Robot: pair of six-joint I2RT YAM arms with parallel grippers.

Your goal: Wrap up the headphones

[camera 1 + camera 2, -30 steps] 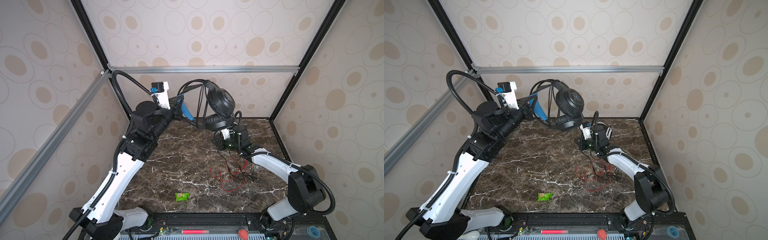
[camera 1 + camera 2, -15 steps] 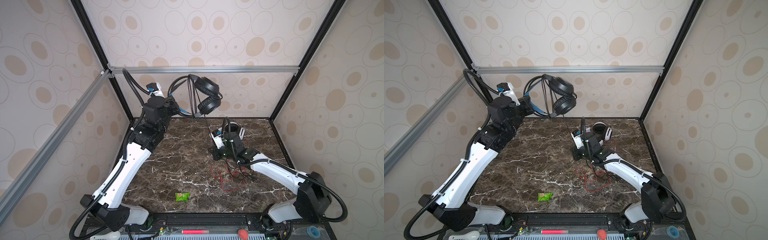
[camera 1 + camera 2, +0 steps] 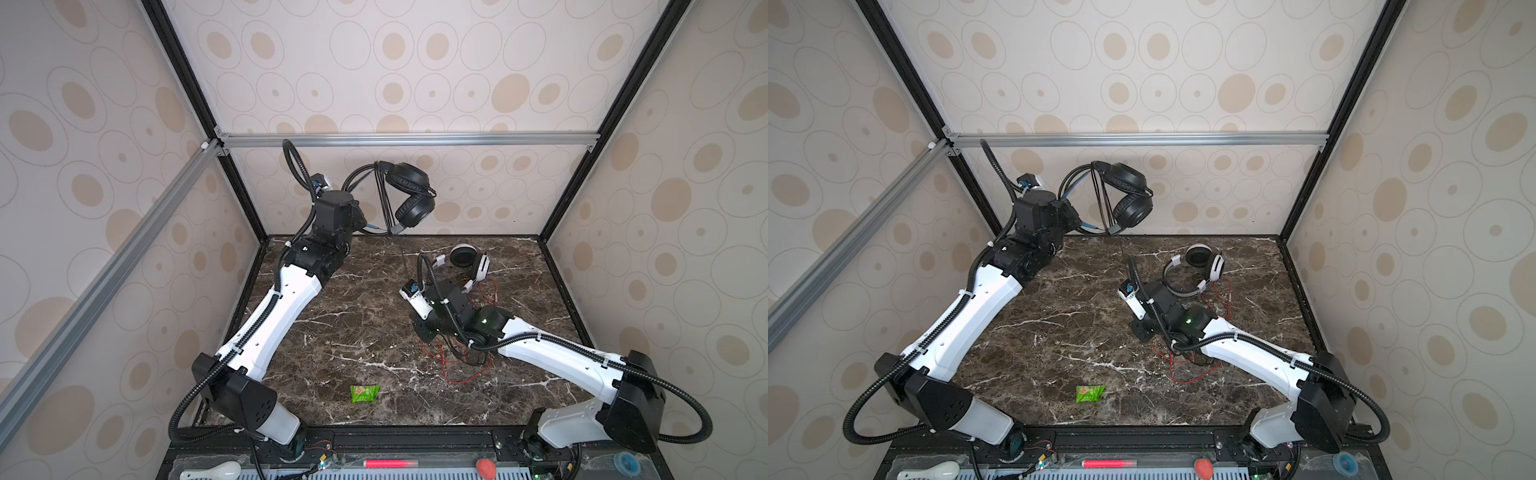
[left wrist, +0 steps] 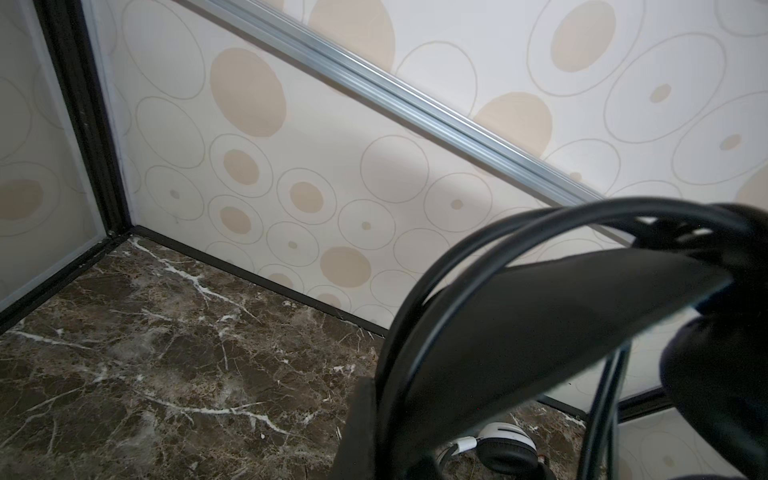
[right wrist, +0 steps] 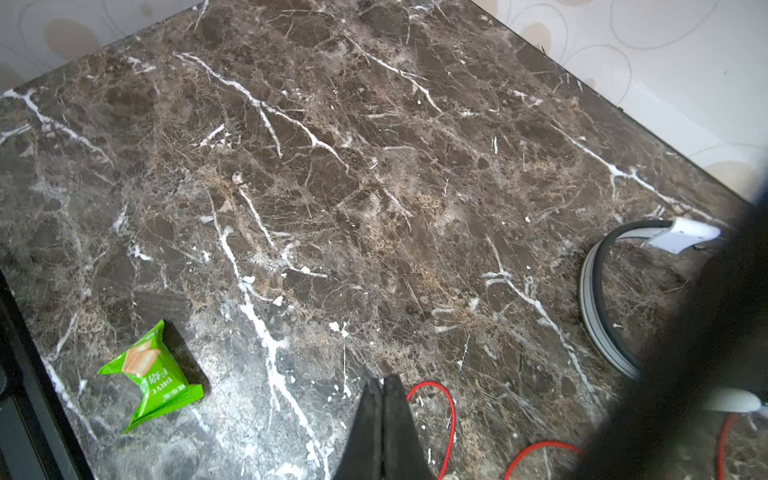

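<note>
In both top views the left arm (image 3: 291,299) holds the black headphones (image 3: 411,208) high up near the back wall. The left jaws are closed tight on the headband. The black cable (image 3: 384,199) goes round the band in a few loops, and a thin end seems to hang down toward the worktop (image 3: 353,332). The white headphones (image 3: 478,266) lie flat at the back right. Their red cable (image 3: 461,380) is in a loose, messy pile, and the right arm (image 3: 540,345) is well above that pile.

In the left wrist view the black headband (image 4: 540,316) fills one corner, and the loops sit side by side on it. I think the left jaws should hold firm and not tip, so the loops do not slide off.

In the right wrist view the right jaws are pressed shut, well above the worktop, with the red cable lying far below them. I cannot tell if the thin black cable is pinched between them. The next loop should be pulled snug, not hard. The jaws should not catch the red cable, or the two cables may tangle. The green packet (image 5: 153,378) is well apart.
</note>
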